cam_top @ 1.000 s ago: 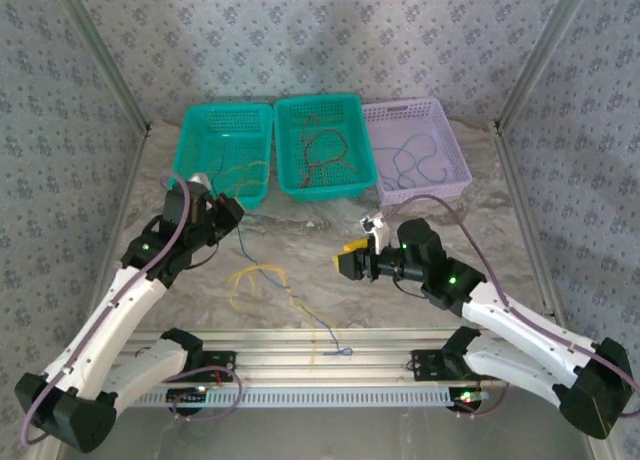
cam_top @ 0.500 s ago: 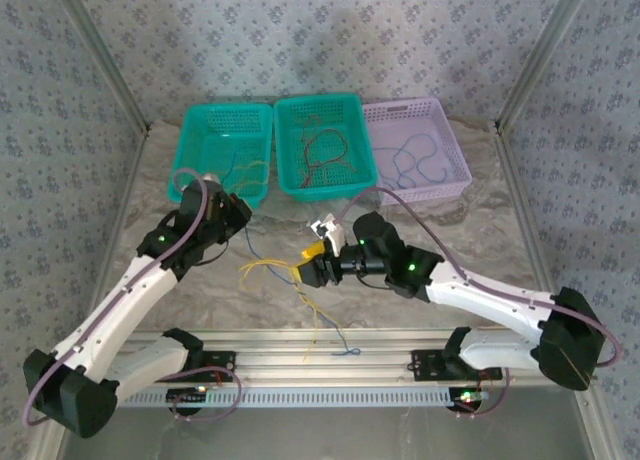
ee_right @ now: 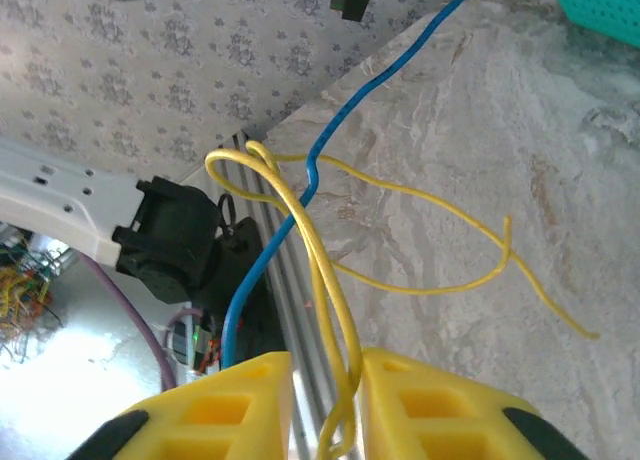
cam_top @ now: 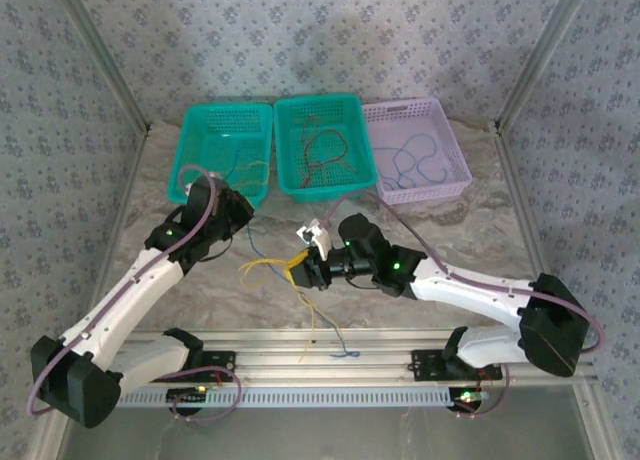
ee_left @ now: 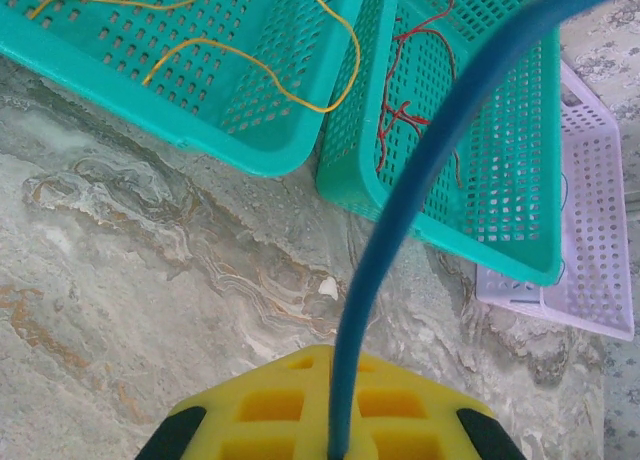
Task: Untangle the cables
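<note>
The middle basket [cam_top: 326, 193] sits at the far side of the table [cam_top: 470, 240], with red cables [cam_top: 312, 140] coiled inside it. A second teal basket [cam_top: 225, 107] touches it on the left and holds loose yellow strands [ee_left: 320, 109]. A lilac basket [cam_top: 425, 193] touches it on the right and holds blue strands [cam_top: 405, 160].

The left end effector [cam_top: 240, 218] hovers just in front of the left basket's near-right corner. In the left wrist view its yellow pads [ee_left: 300, 410] are pressed together on the blue cable [ee_left: 372, 250], which rises out of the pinch and arcs up across the middle basket's wall. In the overhead view the same cable trails from the pinch toward the near table edge, well away from the middle basket, and ends in a small curl by the rail.

The right end effector [cam_top: 298, 268] is directly in front of the middle basket, about midway between it and the near edge. Its fingers [ee_right: 225, 410] are narrowly parted. Two strands of the yellow cable [ee_right: 312, 265] run through the gap, which appears wider than the strands, so they do not look clamped. Beyond the fingers the yellow cable loops over the blue one, crosses itself and lies slack on the table.
</note>
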